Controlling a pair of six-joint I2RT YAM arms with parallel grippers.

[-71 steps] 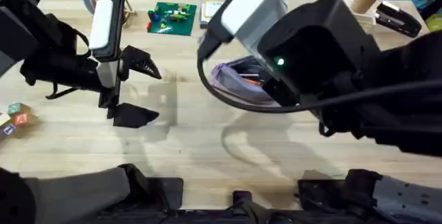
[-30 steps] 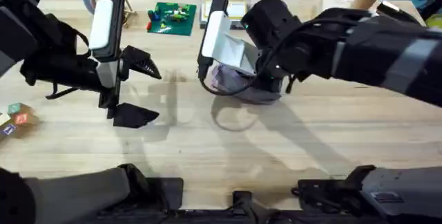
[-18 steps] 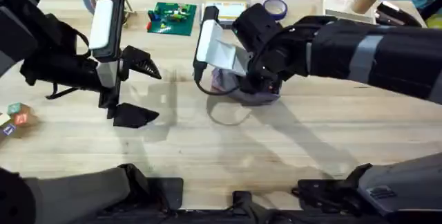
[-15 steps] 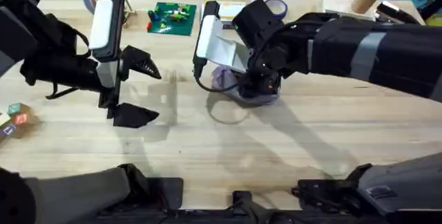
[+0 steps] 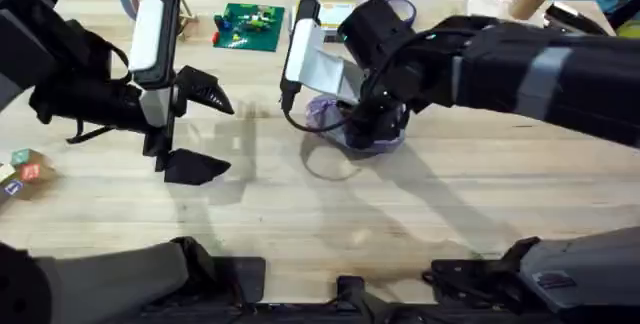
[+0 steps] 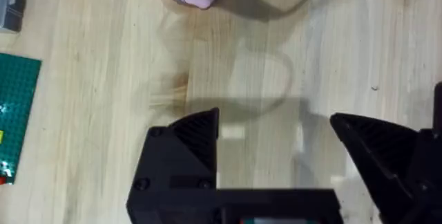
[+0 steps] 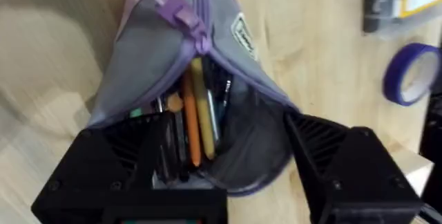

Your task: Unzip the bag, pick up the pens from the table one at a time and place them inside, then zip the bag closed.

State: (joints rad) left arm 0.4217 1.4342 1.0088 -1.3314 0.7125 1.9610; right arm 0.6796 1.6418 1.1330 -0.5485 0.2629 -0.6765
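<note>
Both pens look to be inside the bag mid-table already, mouth gaping; only zipping's left. Right gripper spread over the opening, left gripper spread, idle.

Bag soft matt cloth; table smooth pale wood; pens glossy plastic

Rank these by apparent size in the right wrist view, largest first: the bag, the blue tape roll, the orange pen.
1. The bag, by far the largest.
2. The orange pen and blue tape roll: too close to rank; the pen is partly hidden.
</note>
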